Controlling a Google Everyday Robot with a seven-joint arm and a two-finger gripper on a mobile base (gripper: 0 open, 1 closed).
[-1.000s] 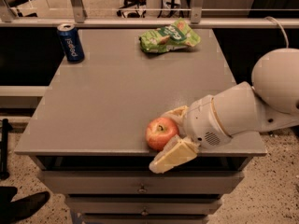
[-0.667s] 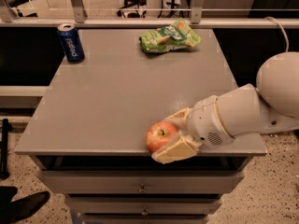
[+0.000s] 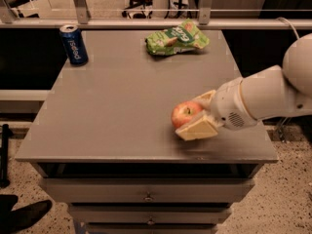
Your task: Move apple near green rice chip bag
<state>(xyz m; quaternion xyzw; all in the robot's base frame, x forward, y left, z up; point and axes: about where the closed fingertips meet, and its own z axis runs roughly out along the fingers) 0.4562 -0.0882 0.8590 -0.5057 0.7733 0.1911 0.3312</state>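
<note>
The apple (image 3: 185, 113) is red-orange and sits between the two pale fingers of my gripper (image 3: 198, 115), right of the grey table's middle. It is close to the surface. One finger (image 3: 197, 128) is in front of the apple, the other (image 3: 207, 98) behind it. The gripper is shut on the apple, and the white arm reaches in from the right. The green rice chip bag (image 3: 177, 37) lies at the back of the table, well beyond the apple.
A blue soda can (image 3: 73, 44) stands at the back left corner. The grey table (image 3: 112, 106) has drawers below its front edge. A metal railing (image 3: 146, 22) runs behind the table. A dark shoe (image 3: 24, 213) shows on the floor, lower left.
The gripper closed on the apple, which has moved away from the front edge, toward the back of the table. The bag and can have not moved.
</note>
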